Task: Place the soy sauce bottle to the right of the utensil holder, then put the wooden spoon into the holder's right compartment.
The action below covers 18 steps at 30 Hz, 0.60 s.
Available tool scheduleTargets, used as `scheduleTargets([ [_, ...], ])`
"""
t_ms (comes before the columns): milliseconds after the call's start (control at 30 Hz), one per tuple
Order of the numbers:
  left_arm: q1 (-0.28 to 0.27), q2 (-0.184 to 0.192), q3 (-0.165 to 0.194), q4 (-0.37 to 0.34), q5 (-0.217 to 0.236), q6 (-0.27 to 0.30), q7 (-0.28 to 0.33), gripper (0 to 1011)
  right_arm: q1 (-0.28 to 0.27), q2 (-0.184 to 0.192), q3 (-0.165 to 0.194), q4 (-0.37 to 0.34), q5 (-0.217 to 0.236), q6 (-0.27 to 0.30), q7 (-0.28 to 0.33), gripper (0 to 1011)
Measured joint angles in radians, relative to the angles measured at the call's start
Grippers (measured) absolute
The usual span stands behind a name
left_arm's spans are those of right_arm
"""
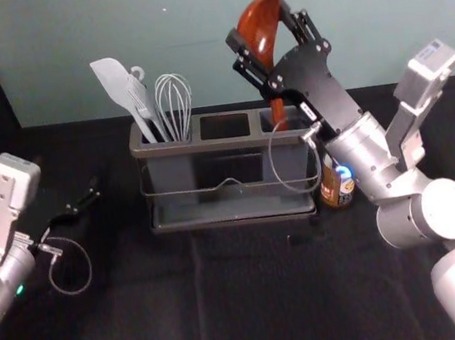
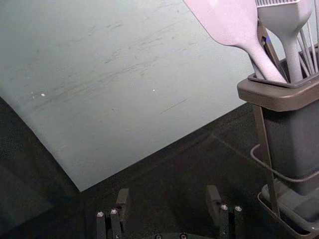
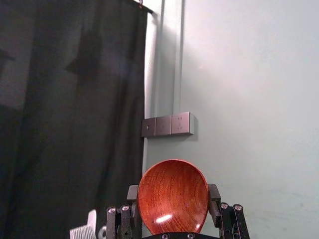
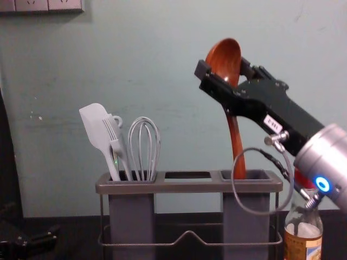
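The wooden spoon (image 1: 258,30) is grasped by the right pincer (image 1: 269,30), which is raised above the right end of the utensil holder (image 1: 228,144); its jaws are set against either side of the bowl. The bowl is held uppermost, and the handle is directed down, slightly tilted, into the opening of the right compartment (image 4: 259,175). How deep the handle is seated cannot be told.

The soy sauce bottle (image 4: 303,244) is stood upright on the tabletop (image 1: 253,301), just to the right of the holder, and is partly hidden by the right arm. The white spatula (image 4: 97,127), the brush (image 4: 115,138) and the whisk (image 4: 144,146) are gathered in the left compartment. The left pincer (image 1: 88,197) is parked to the left of the holder, released, with its jaws spread apart.
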State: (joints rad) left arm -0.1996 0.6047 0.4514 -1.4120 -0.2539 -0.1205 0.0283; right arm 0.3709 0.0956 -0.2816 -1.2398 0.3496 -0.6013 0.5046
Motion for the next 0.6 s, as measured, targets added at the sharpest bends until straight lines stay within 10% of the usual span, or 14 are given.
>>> scheduleTargets([
  [600,0.000,0.000,0.000,0.000,0.000,0.000,0.000,1000,-0.030,-0.011,0.030,0.056,0.034,-0.017,0.022,837],
])
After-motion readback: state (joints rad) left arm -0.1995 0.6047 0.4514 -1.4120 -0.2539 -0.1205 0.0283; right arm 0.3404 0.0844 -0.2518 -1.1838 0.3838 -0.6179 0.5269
